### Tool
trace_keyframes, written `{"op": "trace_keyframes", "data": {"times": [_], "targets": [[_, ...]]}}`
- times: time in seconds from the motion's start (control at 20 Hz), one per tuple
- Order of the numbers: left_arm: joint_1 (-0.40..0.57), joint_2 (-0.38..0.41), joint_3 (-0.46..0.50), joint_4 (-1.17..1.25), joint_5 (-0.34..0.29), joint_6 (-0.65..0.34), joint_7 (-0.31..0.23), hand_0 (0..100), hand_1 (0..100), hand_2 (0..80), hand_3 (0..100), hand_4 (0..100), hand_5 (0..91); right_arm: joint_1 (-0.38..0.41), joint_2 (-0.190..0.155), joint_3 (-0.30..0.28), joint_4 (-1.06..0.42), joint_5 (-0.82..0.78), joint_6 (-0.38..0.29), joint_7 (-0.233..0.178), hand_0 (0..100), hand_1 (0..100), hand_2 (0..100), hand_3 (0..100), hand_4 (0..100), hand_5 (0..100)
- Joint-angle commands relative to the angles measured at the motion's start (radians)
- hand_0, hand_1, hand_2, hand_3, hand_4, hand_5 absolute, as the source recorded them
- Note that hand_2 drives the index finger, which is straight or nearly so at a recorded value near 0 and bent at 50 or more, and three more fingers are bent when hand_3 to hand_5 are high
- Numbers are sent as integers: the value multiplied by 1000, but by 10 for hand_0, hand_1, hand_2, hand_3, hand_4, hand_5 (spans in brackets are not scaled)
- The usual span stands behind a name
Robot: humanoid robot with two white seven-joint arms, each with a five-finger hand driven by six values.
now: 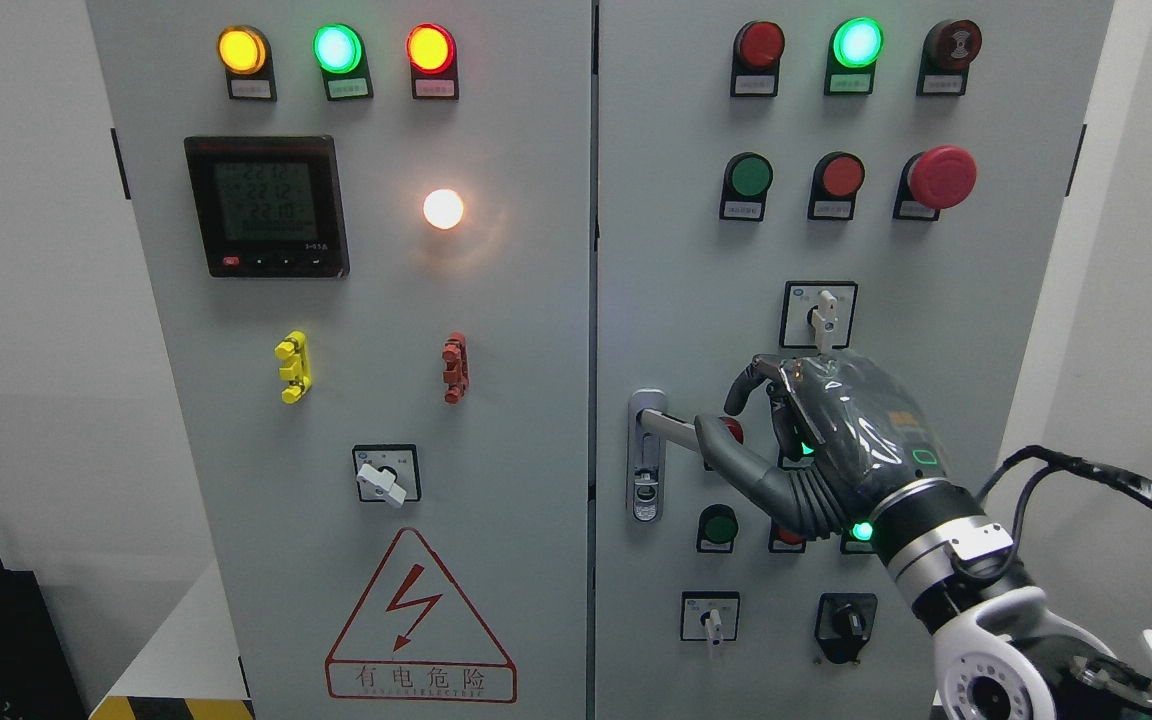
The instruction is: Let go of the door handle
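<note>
One arm was in view, the right, entering from the lower right. The right hand [816, 445] sat at the door handle [664, 425] on the right-hand door [676, 250] of the grey cabinet. The thumb [736, 462] lay under the lever's free end and touched it; the other fingers [751, 380] curled above the lever, clear of it, not clamped. The lever stood roughly level, sticking rightward from its plate near the door's left edge. Green lamp [857, 42] lit above.

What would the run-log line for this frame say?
step: release handle | right hand: at lever of door handle, thumb under it, fingers curled above | grip: unclear | left hand: not in view | door: shut
</note>
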Motion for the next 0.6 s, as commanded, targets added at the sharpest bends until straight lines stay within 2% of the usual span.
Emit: {"op": "trace_keyframes", "data": {"times": [0.0,0.55], "targets": [[-3,0,2,9,0,0,0,120,389,0,0,0,0,-1,12,0,17,-3,-6,-4,422,235,474,1000,1000,1000],[-3,0,2,9,0,0,0,120,389,0,0,0,0,5,1,3,29,-5,-28,-5,448,238,512,1000,1000,1000]]}}
